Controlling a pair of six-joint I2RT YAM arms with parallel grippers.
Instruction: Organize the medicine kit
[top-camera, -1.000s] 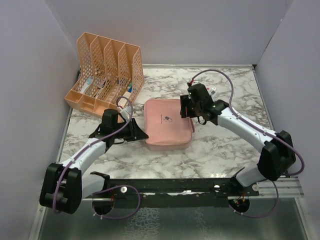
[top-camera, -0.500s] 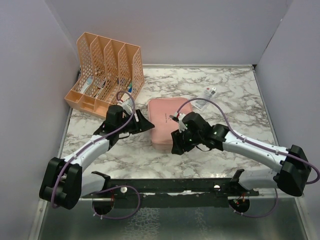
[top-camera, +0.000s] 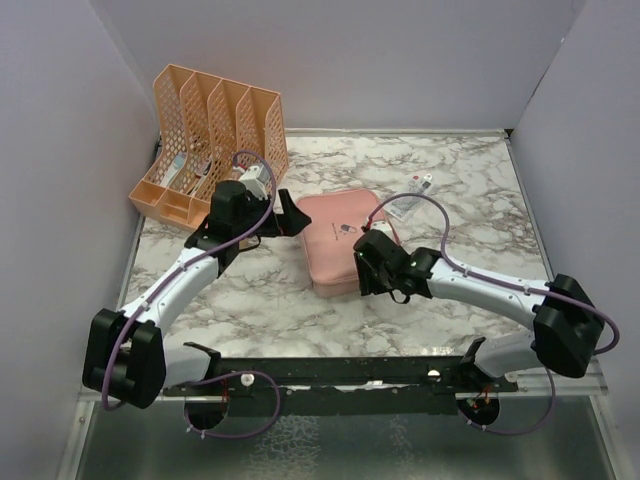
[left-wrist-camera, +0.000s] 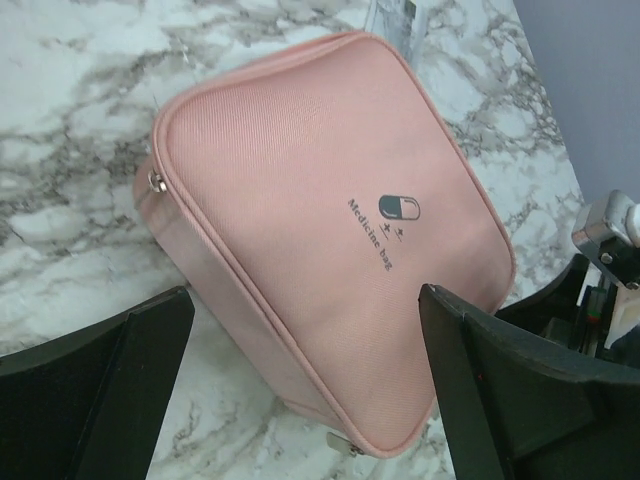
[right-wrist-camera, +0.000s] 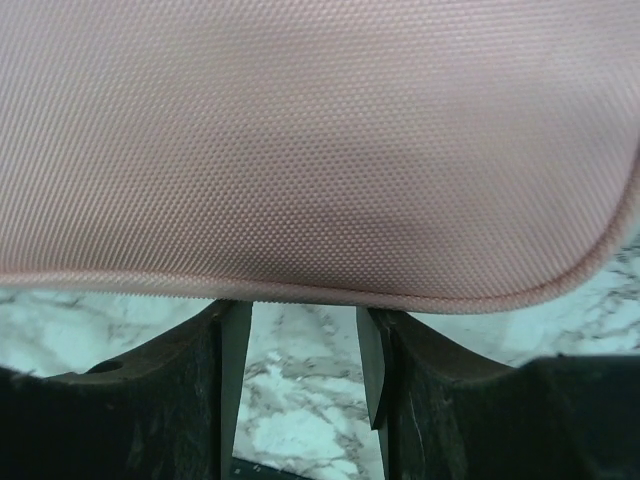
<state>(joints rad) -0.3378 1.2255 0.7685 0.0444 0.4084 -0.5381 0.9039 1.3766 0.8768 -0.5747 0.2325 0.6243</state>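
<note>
The pink square soft-shell medicine kit (top-camera: 338, 243) lies flat and zipped shut near the middle of the marble-patterned desk (top-camera: 470, 170), turned askew, with an arm at either side. The right gripper (top-camera: 366, 272) is low at the kit's lower-right edge. In the right wrist view its jaws are partly spread with bare desk between them, and the tips are hidden behind the kit's rim, so I cannot tell whether they touch the side wall. The left gripper (top-camera: 288, 214) hangs at the kit's left corner with its jaws spread wide and nothing between them. The likeliest slip, as I judge it, is that the light case skids on the smooth desk instead of being gripped, since nothing braces it. A push from the lower right could drive it toward the clear plastic packet (top-camera: 412, 198) lying just beyond its upper-right corner. The soft shell may also buckle under a pinch, and the small metal zip pull (left-wrist-camera: 155, 182) is an easy target to miss. With both arms crowding one case, they could knock together. The lid carries a grey pill logo (left-wrist-camera: 399, 207) over the words "Medicine bag". Any labels inside the orange perforated plastic file rack (top-camera: 215, 145) in the upper left are too small to read.
</note>
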